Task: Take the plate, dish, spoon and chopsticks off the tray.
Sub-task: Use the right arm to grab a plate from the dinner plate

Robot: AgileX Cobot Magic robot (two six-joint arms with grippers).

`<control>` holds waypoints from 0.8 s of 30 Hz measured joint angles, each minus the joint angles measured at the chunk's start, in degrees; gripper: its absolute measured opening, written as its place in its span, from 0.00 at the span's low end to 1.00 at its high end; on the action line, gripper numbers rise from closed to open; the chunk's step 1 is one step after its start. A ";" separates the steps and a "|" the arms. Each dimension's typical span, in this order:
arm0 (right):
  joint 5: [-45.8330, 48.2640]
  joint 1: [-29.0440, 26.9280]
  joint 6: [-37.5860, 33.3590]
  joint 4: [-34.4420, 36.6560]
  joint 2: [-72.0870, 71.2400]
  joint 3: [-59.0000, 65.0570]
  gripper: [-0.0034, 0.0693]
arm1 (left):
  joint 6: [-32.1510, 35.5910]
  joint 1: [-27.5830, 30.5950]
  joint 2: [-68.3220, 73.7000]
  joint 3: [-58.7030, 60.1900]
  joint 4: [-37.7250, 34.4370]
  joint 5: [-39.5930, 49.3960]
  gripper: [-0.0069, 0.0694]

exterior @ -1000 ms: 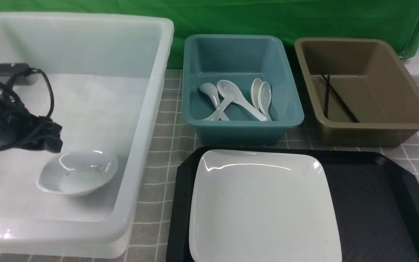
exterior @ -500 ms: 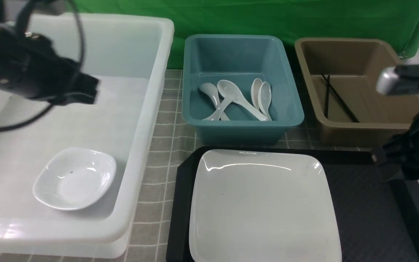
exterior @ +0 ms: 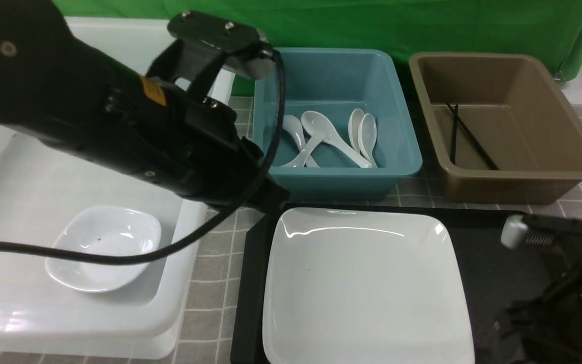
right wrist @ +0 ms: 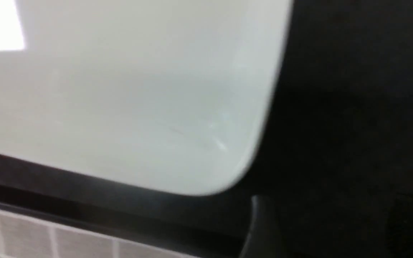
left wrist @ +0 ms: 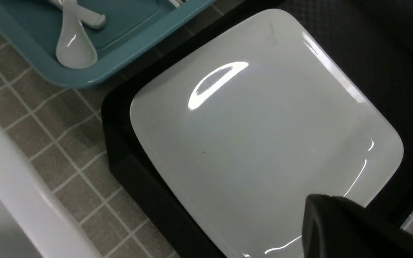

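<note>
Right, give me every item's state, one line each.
Large glossy white square plate: flat on tray, empty.
Black plastic rectangular tray: holds only the plate.
Small white rounded-square dish: upright in white plastic bin.
White soup spoons: lying in teal plastic bin.
Thin black chopsticks: lying in brown plastic bin.
Left gripper: over tray's corner, opening unseen.
Right gripper: low over tray, opening unseen.

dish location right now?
Front view, left side: the dish sits inside the white bin near its front right corner, left of the tray that holds the plate.
</note>
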 joint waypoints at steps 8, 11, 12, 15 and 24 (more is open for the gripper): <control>-11.62 0.82 -2.54 7.78 5.70 2.51 0.78 | -0.19 -0.12 1.05 0.00 0.47 0.00 0.09; -12.15 0.82 -4.08 10.77 8.92 2.51 0.76 | -0.19 -0.09 1.25 0.00 0.54 0.00 0.09; -12.19 0.82 -4.36 11.00 9.14 2.51 0.76 | -0.19 -0.09 1.25 0.00 0.59 0.00 0.09; -12.32 0.82 -6.55 14.80 11.54 2.17 0.67 | -0.19 -0.09 1.31 0.00 0.59 0.00 0.09; -13.10 0.76 -9.92 19.24 12.88 2.03 0.34 | -1.42 -0.09 1.31 0.00 3.43 0.16 0.09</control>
